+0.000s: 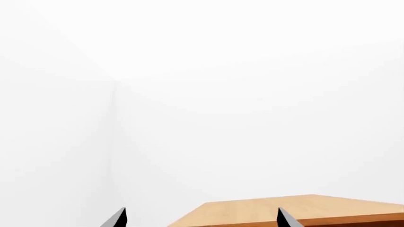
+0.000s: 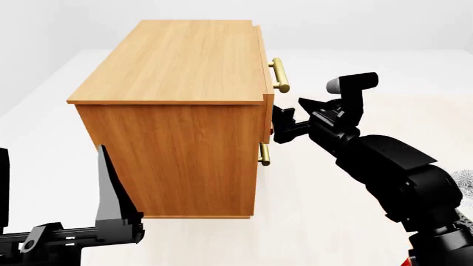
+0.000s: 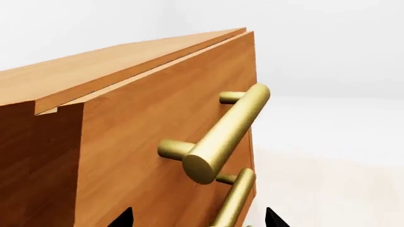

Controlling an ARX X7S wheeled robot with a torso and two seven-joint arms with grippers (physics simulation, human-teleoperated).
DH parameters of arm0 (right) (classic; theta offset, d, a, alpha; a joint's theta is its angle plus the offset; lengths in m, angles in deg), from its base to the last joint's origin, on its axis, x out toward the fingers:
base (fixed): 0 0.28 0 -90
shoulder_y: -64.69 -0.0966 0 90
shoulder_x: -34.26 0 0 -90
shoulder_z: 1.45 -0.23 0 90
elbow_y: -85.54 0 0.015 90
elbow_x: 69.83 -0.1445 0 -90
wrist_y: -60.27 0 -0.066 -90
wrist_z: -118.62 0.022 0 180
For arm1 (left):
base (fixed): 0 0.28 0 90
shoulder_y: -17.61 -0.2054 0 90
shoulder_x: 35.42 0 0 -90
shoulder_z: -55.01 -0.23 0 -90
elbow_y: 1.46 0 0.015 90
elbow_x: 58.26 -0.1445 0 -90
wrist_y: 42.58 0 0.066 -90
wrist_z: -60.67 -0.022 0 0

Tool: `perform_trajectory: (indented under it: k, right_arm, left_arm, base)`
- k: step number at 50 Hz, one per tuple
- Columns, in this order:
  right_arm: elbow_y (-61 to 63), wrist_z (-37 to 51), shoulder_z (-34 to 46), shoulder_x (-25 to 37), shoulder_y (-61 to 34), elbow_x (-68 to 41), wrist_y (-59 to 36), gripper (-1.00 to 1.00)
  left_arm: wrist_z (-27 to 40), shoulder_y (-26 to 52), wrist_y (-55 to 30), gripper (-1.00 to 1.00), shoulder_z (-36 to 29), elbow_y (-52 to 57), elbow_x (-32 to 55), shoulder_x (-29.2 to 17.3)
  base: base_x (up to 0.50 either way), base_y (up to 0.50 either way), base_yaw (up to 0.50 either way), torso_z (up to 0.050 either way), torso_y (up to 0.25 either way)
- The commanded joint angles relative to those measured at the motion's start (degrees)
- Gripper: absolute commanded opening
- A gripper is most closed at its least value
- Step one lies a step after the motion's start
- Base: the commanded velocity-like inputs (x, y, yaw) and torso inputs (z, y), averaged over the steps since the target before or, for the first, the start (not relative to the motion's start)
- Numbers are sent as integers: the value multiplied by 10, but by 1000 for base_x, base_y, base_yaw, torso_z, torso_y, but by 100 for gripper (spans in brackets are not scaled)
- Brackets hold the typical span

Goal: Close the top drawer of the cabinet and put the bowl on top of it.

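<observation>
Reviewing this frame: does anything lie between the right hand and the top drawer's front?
Nothing. In the head view the right hand sits right beside the top drawer, below its brass handle. The right wrist view shows that handle ahead, with a second one just below it.

cabinet (image 2: 174,111): orange-brown wood grain, smooth, matt
top drawer (image 3: 158,142): same wood-grain front
handle (image 3: 227,132): brass-coloured metal, satin sheen
right gripper (image 2: 284,124): black, matt
floor (image 2: 318,210): pale, matt
</observation>
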Motion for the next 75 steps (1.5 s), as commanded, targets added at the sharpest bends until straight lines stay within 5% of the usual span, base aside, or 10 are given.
perform_trajectory:
  k: [1, 32, 59, 75]
  right_arm:
    - [-8, -38, 27, -17, -9, 2, 1, 100]
    - [40, -66, 24, 16, 22, -2, 28, 100]
    - [97, 57, -38, 93, 47, -3, 17, 100]
    - [171, 119, -72, 189, 51, -13, -31, 100]
  left_arm:
    - [3, 0, 1, 100, -2, -1, 0, -2]
    - [10, -3, 4, 100, -4, -1, 1, -8]
    - [16, -3, 6, 100, -12, -4, -2, -11]
    - [19, -6, 4, 100, -10, -1, 1, -16]
  base:
    - [0, 0, 0, 0, 0]
    - [0, 0, 0, 0, 0]
    - [0, 0, 0, 0, 0]
    - [0, 0, 0, 0, 0]
